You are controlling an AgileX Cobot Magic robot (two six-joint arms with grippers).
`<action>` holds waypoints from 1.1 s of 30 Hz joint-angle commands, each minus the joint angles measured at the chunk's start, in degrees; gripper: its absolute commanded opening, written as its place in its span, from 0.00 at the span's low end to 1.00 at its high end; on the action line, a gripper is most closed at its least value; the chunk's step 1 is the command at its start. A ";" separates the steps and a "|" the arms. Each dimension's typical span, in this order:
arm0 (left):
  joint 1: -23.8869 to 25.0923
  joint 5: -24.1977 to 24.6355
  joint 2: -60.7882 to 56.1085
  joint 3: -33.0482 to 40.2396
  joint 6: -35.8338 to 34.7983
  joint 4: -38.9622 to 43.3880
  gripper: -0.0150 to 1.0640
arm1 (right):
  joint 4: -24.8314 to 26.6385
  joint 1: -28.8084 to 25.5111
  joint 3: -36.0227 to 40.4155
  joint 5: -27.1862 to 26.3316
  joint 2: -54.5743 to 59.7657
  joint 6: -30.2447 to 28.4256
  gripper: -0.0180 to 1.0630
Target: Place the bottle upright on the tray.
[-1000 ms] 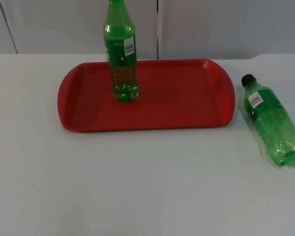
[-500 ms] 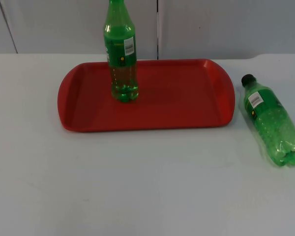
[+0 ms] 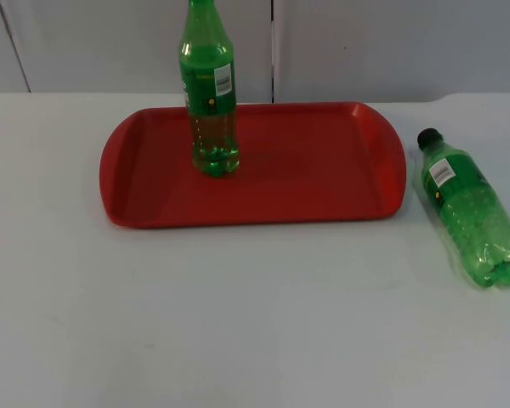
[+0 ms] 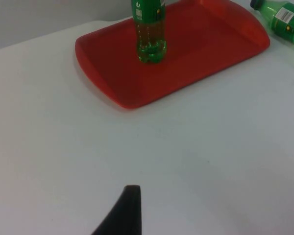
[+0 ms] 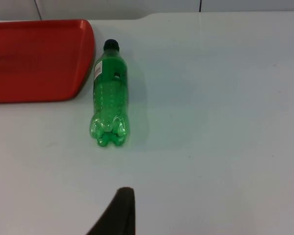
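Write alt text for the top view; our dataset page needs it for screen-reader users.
A green plastic bottle stands upright on a red plastic tray at the far side of a white table. A second green plastic bottle with a black cap lies on its side on the table, right of the tray.

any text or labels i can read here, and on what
No text reads clearly.
Standing bottle on the red tray: white barcode patch and a dark round mark on the green label, too small to read.
Lying bottle on the table: white barcode patch and a dark mark, also unreadable.
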 commanded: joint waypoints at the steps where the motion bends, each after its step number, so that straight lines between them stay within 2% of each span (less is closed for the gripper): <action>1: -0.34 0.01 -0.22 0.26 0.09 0.38 0.99 | -0.24 -0.33 0.01 -0.42 -0.15 -0.01 0.93; 8: -0.34 0.01 -0.22 0.26 0.09 0.38 0.99 | 0.00 -0.33 -0.49 -0.65 -0.15 -1.88 0.93; 16: -0.34 0.01 -0.22 0.26 0.09 0.38 0.99 | 0.11 -0.33 -6.28 -2.44 10.65 -1.88 0.93; 23: -0.34 0.01 -0.22 0.26 0.09 0.38 0.99 | 0.33 -0.33 -14.79 -6.02 29.44 -1.88 0.93; 33: -0.34 0.01 -0.22 0.26 0.09 0.38 0.99 | 3.62 -0.33 -25.94 -7.50 54.16 -1.88 0.93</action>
